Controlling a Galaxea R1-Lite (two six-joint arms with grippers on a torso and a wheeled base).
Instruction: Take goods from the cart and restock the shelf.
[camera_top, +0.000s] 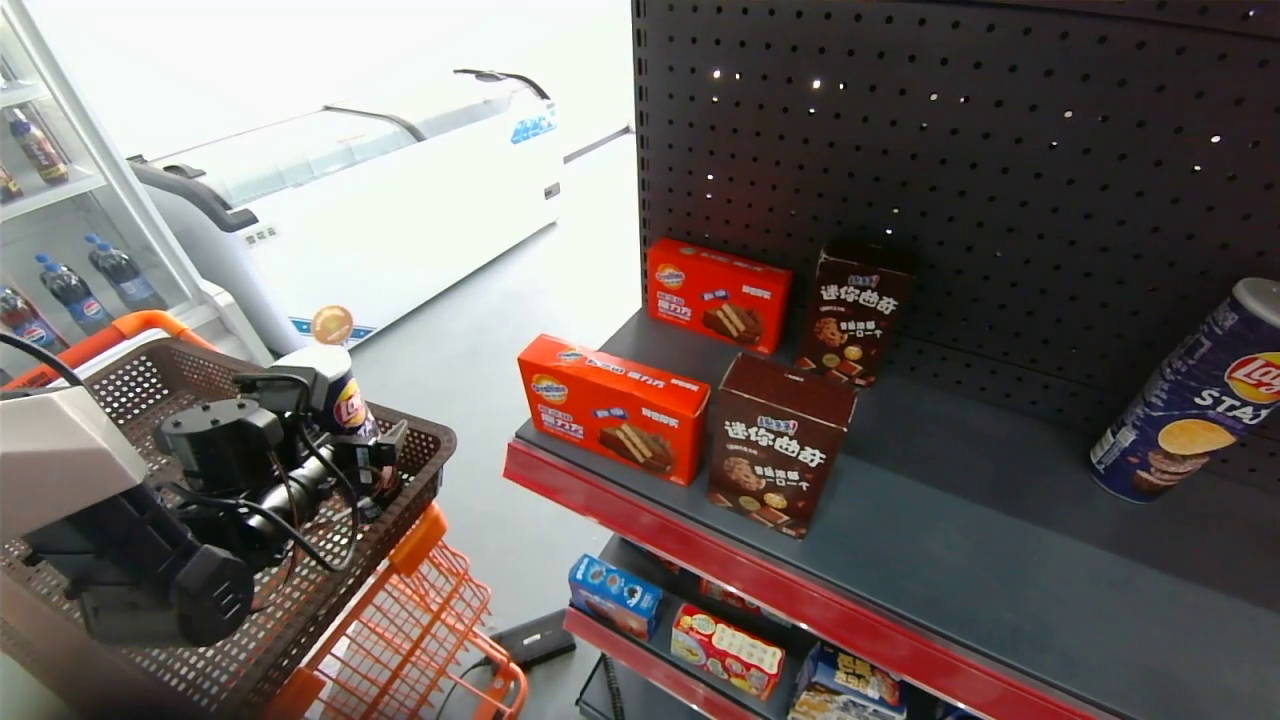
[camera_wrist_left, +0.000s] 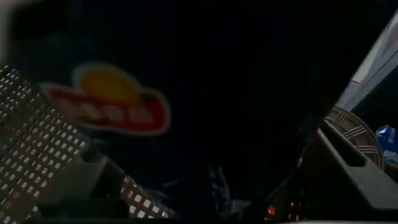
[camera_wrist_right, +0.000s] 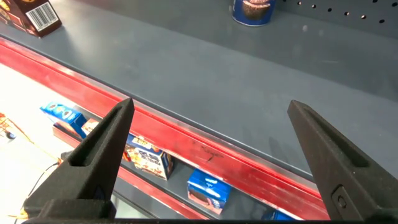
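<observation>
**Jaws: left at the chip can, right wide and empty**

We have the left gripper down in the brown cart basket at the upright chip can, but we cannot tell whether it grips. Our right gripper hangs wide open, holding nothing, over the shelf at its red front edge. We judge the can should rise straight clear of the basket rim, then go to bare shelf between the brown cookie box and the second can by the back panel.
</observation>
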